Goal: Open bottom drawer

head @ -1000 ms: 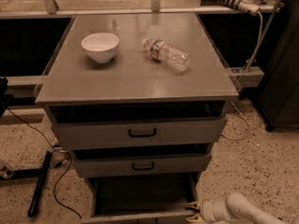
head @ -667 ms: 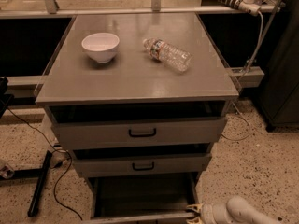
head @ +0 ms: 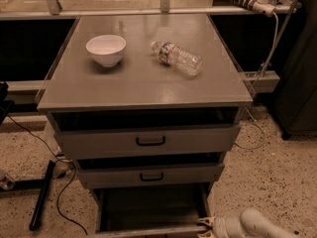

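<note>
The grey cabinet has three drawers. The bottom drawer (head: 148,209) stands pulled out, with its dark inside showing and its front rim at the bottom edge of the camera view; its handle is out of view. My gripper (head: 204,227), on a white arm, sits at the bottom right, right beside the right end of that front rim. The mid-sized middle drawer (head: 148,175) and the wide top drawer (head: 148,140) are each a little ajar, with black bar handles.
A white bowl (head: 106,49) and a plastic water bottle (head: 177,57) lying on its side rest on the cabinet top (head: 143,86). Black cables and a black bar (head: 42,195) lie on the speckled floor at the left. A dark cabinet stands at the right.
The white arm has shifted very slightly to the right and lower at the frame's bottom edge. The bottom drawer has come out very slightly further; the other drawers, bowl and bottle have not moved.
</note>
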`<state>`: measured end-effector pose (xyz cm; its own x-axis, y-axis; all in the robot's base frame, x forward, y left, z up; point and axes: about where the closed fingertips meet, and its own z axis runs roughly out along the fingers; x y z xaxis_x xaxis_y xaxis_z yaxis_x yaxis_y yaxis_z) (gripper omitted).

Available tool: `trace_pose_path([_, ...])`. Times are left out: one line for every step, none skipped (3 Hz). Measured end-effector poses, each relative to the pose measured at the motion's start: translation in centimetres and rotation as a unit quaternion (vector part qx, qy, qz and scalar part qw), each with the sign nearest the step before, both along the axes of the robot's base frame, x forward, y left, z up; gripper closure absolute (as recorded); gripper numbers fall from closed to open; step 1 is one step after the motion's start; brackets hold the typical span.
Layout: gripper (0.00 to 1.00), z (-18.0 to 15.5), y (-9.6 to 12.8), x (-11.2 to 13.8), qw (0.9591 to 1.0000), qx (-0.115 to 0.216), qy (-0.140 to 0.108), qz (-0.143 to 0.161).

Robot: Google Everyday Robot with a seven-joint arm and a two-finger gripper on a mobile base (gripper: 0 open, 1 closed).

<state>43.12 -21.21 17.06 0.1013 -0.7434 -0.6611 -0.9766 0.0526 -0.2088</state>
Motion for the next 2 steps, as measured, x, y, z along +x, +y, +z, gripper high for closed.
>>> trace_pose_path([0.59,0.00,0.00,0.00,1.0000,0.000,0.000,0.000])
trace_pose_path([0.35,0.00,0.01,0.00,1.0000,0.000,0.000,0.000])
